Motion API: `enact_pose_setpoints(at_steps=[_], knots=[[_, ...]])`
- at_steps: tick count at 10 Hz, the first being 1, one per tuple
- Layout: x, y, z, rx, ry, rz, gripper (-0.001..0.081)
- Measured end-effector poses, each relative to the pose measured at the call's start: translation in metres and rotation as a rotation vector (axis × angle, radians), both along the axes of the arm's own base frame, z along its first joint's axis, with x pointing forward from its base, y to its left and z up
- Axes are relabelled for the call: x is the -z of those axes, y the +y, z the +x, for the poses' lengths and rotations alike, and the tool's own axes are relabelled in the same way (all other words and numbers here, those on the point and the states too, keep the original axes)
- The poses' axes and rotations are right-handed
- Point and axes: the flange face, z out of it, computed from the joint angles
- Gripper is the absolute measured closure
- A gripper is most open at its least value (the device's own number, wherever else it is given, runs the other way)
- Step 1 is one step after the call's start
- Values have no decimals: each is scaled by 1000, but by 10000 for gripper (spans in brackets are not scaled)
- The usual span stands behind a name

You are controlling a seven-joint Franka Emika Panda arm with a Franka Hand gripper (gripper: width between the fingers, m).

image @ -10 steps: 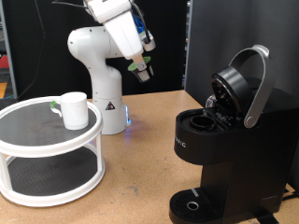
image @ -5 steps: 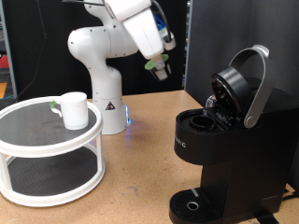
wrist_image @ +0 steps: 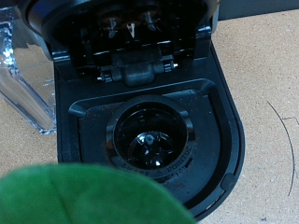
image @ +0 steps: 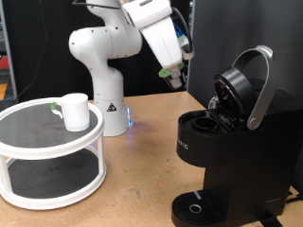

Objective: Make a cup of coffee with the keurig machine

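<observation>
The keurig machine stands at the exterior view's right with its hinged lid raised and the pod chamber open. My gripper hangs in the air just left of the raised lid, above the chamber, shut on a small dark pod with a green top. In the wrist view the green top is a blur at the edge, and the empty round chamber lies beyond it. The white cup stands on the round stand at the left, far from the gripper.
The white two-tier round stand takes up the exterior view's left on the wooden table. The robot's white base stands behind it. The machine's round drip base holds nothing.
The gripper has carried the pod to the exterior view's right and slightly down, from above the table's middle to beside the machine's raised lid. Cup and machine have not moved.
</observation>
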Motion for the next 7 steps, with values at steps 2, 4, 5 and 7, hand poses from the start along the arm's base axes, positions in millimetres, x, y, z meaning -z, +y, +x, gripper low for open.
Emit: enact_pose_setpoints(at_steps=[2,4,5,7], knots=[[3,0,-1,-5,9,1,325],[13,4,-2,3,22,-3,325],[18,10,-1,13,17,-11,325],[25,25,2,19,1,-24,325]])
